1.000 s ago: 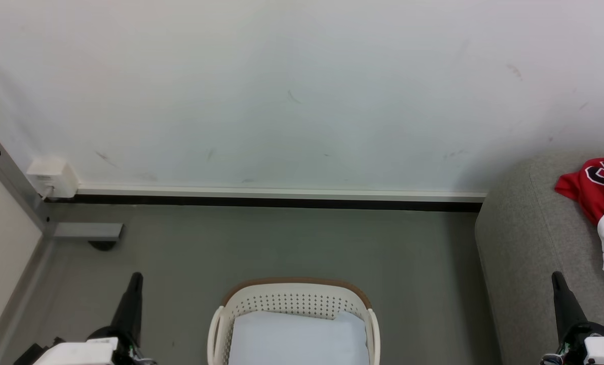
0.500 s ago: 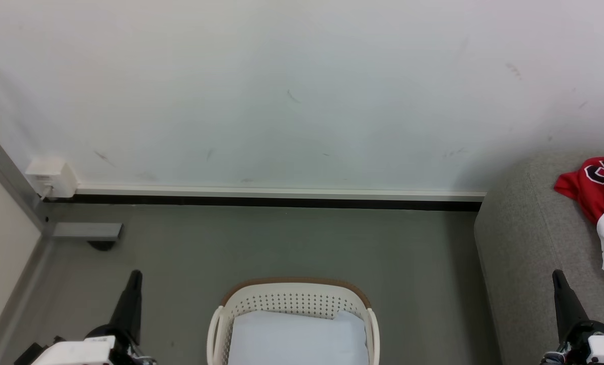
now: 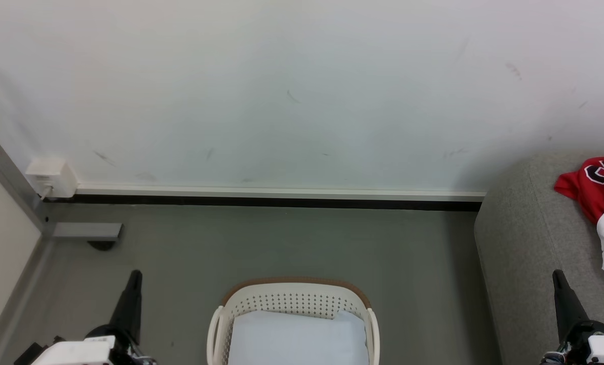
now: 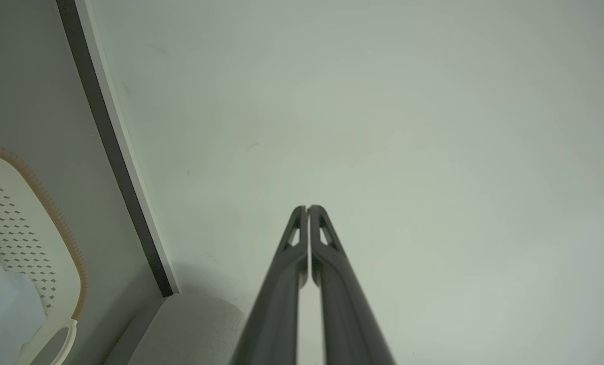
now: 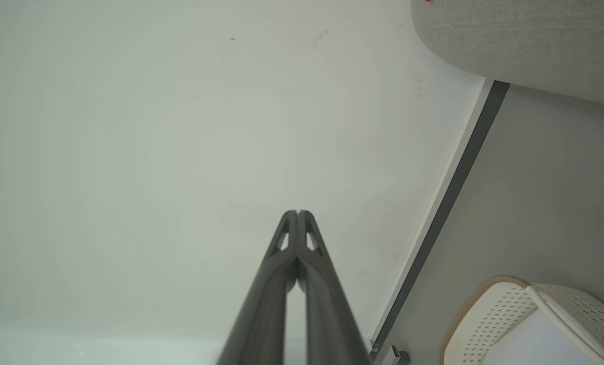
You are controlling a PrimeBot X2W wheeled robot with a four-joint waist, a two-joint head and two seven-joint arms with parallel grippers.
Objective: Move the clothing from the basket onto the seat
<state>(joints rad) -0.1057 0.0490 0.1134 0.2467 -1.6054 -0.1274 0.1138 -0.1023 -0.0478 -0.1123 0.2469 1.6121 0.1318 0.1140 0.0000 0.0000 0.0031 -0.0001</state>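
Clothing (image 3: 595, 195) lies on the seat (image 3: 530, 243) right of the basket (image 3: 292, 301), which seems to hold just a liner (image 3: 297, 337); left hand (image 3: 135, 275) and right hand (image 3: 557, 275) both closed, empty.

The basket (image 3: 292, 303) stands on the floor (image 3: 281, 243) at the near middle, apart from the wall (image 3: 302, 91) and the skirting board (image 3: 281, 193) behind it, with a liner (image 3: 297, 339) lying flat inside it. The seat (image 3: 530, 253) sits right of the basket, apart from it, its far end reaching the wall. The clothing (image 3: 598, 195) lies on the seat, toward its right side. At the far left a metal post (image 3: 8, 172) slants down to the floor, with a small box (image 3: 51, 177) just beside it above the skirting board. The left claw (image 3: 136, 276) is over the floor left of the basket, the right claw (image 3: 557, 276) over the seat's near part
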